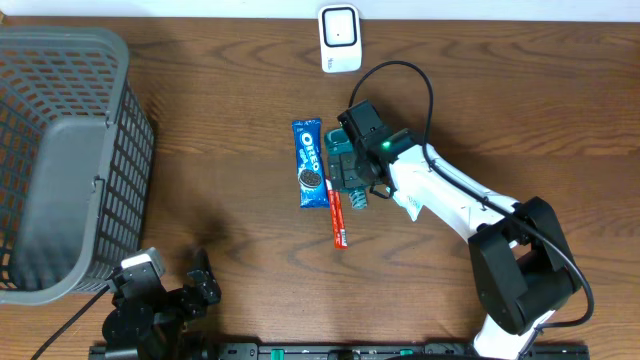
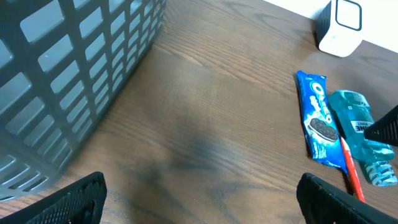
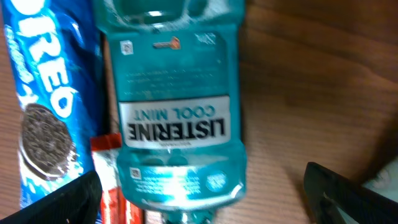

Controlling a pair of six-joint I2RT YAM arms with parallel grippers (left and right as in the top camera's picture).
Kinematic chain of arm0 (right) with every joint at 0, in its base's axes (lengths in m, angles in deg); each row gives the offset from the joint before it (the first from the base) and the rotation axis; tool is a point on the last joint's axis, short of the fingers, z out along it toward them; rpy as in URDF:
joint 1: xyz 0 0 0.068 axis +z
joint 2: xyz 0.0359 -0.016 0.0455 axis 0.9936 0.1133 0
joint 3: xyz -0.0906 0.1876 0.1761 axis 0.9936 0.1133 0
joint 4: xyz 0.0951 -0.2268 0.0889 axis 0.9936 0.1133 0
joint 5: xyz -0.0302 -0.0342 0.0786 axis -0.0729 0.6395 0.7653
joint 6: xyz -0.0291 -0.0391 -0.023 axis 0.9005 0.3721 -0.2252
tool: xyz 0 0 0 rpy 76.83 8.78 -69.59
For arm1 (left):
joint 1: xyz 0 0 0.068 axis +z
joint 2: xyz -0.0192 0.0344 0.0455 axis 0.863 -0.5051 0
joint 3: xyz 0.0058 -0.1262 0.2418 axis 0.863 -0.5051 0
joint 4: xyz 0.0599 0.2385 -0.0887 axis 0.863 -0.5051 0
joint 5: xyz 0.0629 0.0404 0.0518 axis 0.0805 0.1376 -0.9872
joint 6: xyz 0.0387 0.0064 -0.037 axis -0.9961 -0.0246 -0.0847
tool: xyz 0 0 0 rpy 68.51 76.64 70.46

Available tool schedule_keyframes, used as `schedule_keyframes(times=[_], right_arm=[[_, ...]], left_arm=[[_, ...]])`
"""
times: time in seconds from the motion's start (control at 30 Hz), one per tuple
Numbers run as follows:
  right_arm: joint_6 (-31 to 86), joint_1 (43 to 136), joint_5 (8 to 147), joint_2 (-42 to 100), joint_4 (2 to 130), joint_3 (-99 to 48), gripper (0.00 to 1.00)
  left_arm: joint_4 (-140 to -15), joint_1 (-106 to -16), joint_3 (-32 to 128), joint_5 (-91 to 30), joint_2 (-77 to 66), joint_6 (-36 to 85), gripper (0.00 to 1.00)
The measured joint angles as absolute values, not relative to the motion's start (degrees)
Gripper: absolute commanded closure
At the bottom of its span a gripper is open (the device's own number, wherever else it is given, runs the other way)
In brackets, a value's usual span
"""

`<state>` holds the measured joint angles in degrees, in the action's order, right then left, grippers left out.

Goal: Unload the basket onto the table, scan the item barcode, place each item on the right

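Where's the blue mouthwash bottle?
In the overhead view, the mouthwash bottle lies mid-table, just right of the Oreo pack, with the red stick between them.

Under the right gripper (image 3: 202,196), pack (image 3: 43,112) and stick (image 3: 109,180) crowd one side of the bottle (image 3: 174,93); the other side is bare table (image 3: 298,93). Basket (image 2: 68,74) blocks the left gripper's (image 2: 199,199) left.

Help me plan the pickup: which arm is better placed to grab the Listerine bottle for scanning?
Right: the open right gripper hangs directly over the Listerine bottle; the left gripper sits near the basket, well away.
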<state>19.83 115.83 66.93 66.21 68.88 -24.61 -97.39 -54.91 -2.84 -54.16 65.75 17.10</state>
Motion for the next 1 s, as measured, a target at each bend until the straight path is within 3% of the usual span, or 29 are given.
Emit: schedule_keyframes(times=[0.4, 0.57, 0.77, 0.87, 1.0], right_arm=[[20.03, 116.42, 67.44, 72.76, 64.88, -24.72, 0.01], [20.01, 116.51, 66.8, 73.4, 64.35, -25.24, 0.09], [20.53, 116.4, 65.34, 73.92, 63.37, -25.51, 0.36], [20.4, 116.4, 65.14, 73.92, 63.5, -25.59, 0.41], [20.47, 116.29, 65.32, 74.1, 65.25, -26.49, 0.59]], left_arm=[[-97.39, -54.91, -2.84, -54.16, 65.75, 17.1, 0.02], [-97.39, -54.91, -2.84, -54.16, 65.75, 17.1, 0.02], [-97.39, -54.91, -2.84, -54.16, 65.75, 17.1, 0.02], [-97.39, -54.91, -2.84, -54.16, 65.75, 17.1, 0.02], [-97.39, -54.91, -2.84, -54.16, 65.75, 17.1, 0.02]])
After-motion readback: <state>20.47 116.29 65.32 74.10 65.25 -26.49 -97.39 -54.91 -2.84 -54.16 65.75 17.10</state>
